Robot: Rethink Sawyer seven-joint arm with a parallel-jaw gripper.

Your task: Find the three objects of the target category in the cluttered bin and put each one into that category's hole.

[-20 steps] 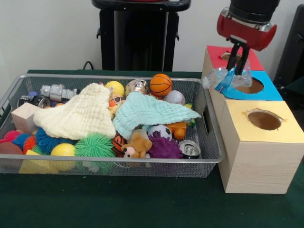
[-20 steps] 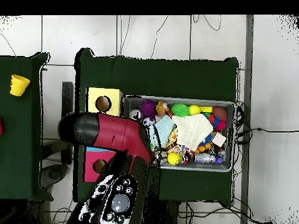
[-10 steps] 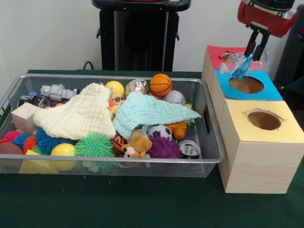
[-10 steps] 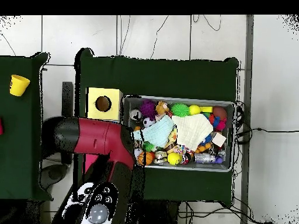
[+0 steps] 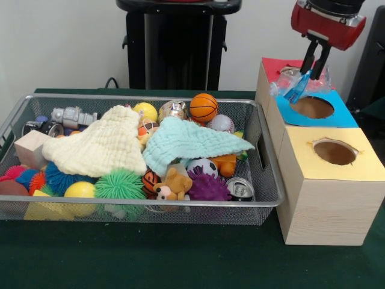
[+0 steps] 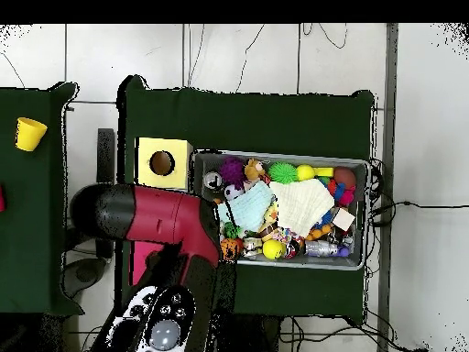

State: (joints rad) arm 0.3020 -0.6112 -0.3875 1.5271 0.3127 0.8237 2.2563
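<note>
Jaws (image 5: 313, 65) hold a crumpled clear plastic bottle with blue label (image 5: 295, 83) over the blue-topped box's round hole (image 5: 313, 107), at its 10 o'clock rim; not yet dropped. Wire mesh bin (image 5: 264, 180) remains cluttered.

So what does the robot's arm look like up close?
The arm is a thick, rounded tube, mostly red with a black end cap. Its wrist is a red ring under a black cylinder. The gripper has two thin, straight black fingers. A black panel with round grey buttons sits lower on the arm.

Blue box (image 5: 313, 111) beneath arm (image 6: 156, 215) overhead
</note>
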